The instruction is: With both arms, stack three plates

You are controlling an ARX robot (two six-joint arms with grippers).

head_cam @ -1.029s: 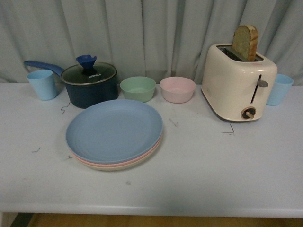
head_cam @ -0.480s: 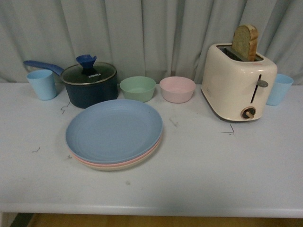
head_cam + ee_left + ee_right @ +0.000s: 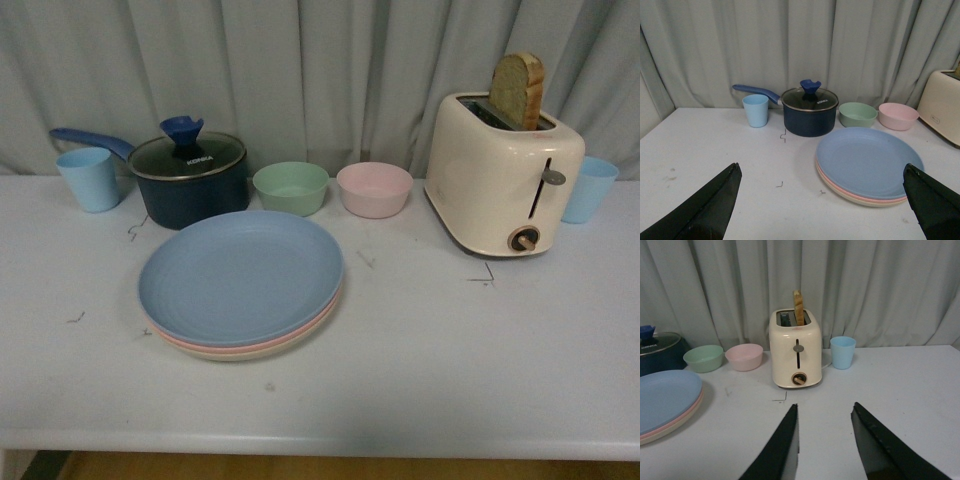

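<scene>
Plates: three, stacked near-left of table centre. Blue plate on top, pink plate as a thin rim under it, cream plate at bottom; edges roughly aligned.
Far row, left to right: blue cup, lidded pot just beyond stack, green bowl, pink bowl, toaster with bread slice, second cup at far right.
Left gripper: jaws wide apart, empty, above table near of stack; absent from front view.
Right gripper: jaws apart, narrower gap, empty, aimed at toaster, stack off to its left; absent from front view.
Step in hand, judged: stacking done, both arms clear of plates.
Next move, judged: none needed on plates beyond parking arms; if squaring wanted, light nudge at rim only, without sliding stack into pot.
</scene>
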